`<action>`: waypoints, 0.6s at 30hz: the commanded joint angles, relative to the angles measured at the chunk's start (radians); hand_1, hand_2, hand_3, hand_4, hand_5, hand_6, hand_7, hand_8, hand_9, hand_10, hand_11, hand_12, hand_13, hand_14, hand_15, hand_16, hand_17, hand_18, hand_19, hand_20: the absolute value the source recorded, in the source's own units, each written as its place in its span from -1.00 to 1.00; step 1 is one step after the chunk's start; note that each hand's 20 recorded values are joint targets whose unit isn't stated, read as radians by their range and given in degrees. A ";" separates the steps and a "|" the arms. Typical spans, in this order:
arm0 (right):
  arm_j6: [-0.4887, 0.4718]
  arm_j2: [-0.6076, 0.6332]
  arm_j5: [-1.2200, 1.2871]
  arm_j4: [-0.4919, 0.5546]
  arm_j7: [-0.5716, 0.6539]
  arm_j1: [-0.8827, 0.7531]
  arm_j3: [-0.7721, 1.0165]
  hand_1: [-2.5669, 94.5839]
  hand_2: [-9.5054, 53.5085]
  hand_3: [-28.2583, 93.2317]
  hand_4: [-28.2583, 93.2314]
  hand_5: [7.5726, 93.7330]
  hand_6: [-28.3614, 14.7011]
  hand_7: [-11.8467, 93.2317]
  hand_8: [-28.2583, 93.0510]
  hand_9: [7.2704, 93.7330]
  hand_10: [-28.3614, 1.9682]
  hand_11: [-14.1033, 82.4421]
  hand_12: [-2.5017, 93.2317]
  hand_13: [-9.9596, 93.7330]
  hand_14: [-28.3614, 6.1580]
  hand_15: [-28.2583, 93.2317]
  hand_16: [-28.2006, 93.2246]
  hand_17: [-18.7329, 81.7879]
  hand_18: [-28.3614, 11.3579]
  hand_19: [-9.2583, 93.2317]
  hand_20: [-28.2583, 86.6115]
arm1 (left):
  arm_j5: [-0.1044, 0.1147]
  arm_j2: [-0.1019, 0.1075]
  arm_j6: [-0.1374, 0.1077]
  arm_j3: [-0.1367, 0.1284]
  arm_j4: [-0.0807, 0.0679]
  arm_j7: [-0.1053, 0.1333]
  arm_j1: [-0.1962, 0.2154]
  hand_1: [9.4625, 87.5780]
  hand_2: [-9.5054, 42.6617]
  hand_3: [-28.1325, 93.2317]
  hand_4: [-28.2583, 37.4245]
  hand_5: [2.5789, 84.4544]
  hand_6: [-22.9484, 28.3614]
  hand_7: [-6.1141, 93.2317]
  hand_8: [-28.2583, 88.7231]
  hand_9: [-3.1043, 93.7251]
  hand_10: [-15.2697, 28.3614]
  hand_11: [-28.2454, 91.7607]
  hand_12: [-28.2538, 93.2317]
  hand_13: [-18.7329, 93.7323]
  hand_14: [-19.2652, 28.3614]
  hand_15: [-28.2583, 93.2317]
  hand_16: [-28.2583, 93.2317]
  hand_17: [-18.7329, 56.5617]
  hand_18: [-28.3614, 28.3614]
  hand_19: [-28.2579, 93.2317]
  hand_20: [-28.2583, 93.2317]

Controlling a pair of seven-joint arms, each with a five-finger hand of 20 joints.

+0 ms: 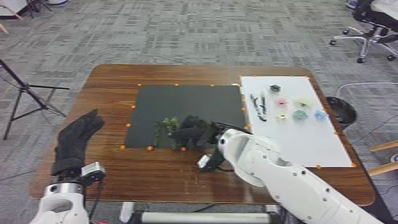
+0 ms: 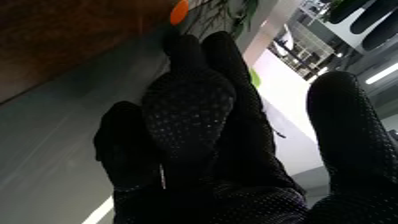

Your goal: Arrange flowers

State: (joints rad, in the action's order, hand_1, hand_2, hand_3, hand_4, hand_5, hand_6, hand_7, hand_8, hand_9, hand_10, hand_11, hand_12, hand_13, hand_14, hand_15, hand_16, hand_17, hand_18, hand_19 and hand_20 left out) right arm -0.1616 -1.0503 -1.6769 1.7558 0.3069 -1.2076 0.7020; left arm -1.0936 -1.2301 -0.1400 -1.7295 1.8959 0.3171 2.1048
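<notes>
Over the lower part of the black mat (image 1: 179, 102) is my right hand (image 1: 189, 133), right beside upright green sprigs (image 1: 164, 129) lying on the mat. In the right wrist view, my right hand (image 2: 222, 125) is shut; leafy greenery (image 2: 244, 14) lies past the fingertips. My left hand (image 1: 80, 132) stands open at the table's left side, fingers straight, and in the right wrist view the left hand (image 2: 378, 22) is farther off. On the white board (image 1: 311, 145) lie a pink flower (image 1: 282, 102), a yellow one (image 1: 303, 102), a blue one (image 1: 321, 115) and green rosettes (image 1: 299, 115).
Black slender items (image 1: 258, 107) lie on the white board's left part. Orange dots mark the edges of the mat and board. A black bin (image 1: 342, 111) stands off the table's right edge, and a tripod (image 1: 34, 100) is at the left.
</notes>
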 commanded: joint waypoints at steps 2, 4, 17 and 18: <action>0.204 0.036 -0.016 0.051 -0.009 0.018 0.015 -0.48 -0.33 0.37 -0.66 0.42 0.06 -0.29 -0.60 0.56 -0.19 -0.46 -0.64 0.94 0.35 0.36 0.01 0.51 -0.50 1.00 0.54 | -0.006 0.000 0.015 0.005 0.007 -0.009 0.005 -0.79 -0.43 0.65 -1.00 0.07 0.04 -0.67 -0.62 -0.02 0.33 -0.23 -0.34 -0.03 0.56 -0.23 -0.48 -0.42 0.48 -0.32 -0.27; 0.227 0.042 0.001 0.066 -0.049 0.025 0.004 -0.50 -0.33 0.39 -0.67 0.44 0.05 -0.27 -0.60 0.58 -0.21 -0.45 -0.63 0.94 0.34 0.38 0.01 0.51 -0.50 1.00 0.56 | -0.003 0.000 0.017 0.006 0.007 -0.010 0.006 -0.79 -0.43 0.65 -1.00 0.07 0.04 -0.67 -0.62 -0.02 0.33 -0.23 -0.34 -0.02 0.56 -0.23 -0.48 -0.42 0.48 -0.33 -0.27; -0.132 0.016 -0.027 0.044 -0.268 0.033 -0.017 -0.38 -0.21 0.37 -0.73 0.36 -0.06 -0.55 -0.58 0.35 -0.32 -0.54 -0.70 0.90 0.29 0.40 0.00 0.47 -0.49 1.00 0.56 | -0.006 0.005 0.021 0.011 0.005 -0.013 -0.001 -0.79 -0.44 0.65 -1.00 0.08 0.06 -0.66 -0.62 -0.02 0.33 -0.22 -0.34 -0.03 0.57 -0.22 -0.49 -0.42 0.48 -0.33 -0.27; -0.138 0.015 -0.028 0.040 -0.265 0.034 -0.021 -0.36 -0.20 0.35 -0.73 0.34 -0.07 -0.57 -0.58 0.32 -0.30 -0.55 -0.71 0.90 0.30 0.40 0.00 0.47 -0.50 1.00 0.56 | -0.005 0.004 0.021 0.012 0.005 -0.012 -0.001 -0.79 -0.44 0.65 -1.00 0.08 0.06 -0.66 -0.62 -0.02 0.33 -0.22 -0.34 -0.03 0.57 -0.22 -0.49 -0.42 0.48 -0.33 -0.27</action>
State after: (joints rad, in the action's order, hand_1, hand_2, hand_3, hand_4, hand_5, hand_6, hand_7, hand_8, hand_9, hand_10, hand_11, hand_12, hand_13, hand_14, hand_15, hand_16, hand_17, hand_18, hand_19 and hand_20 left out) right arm -0.2043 -1.0124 -1.6452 1.8060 0.0404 -1.1801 0.7033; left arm -1.0958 -1.2278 -0.1300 -1.7223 1.8961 0.3119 2.1032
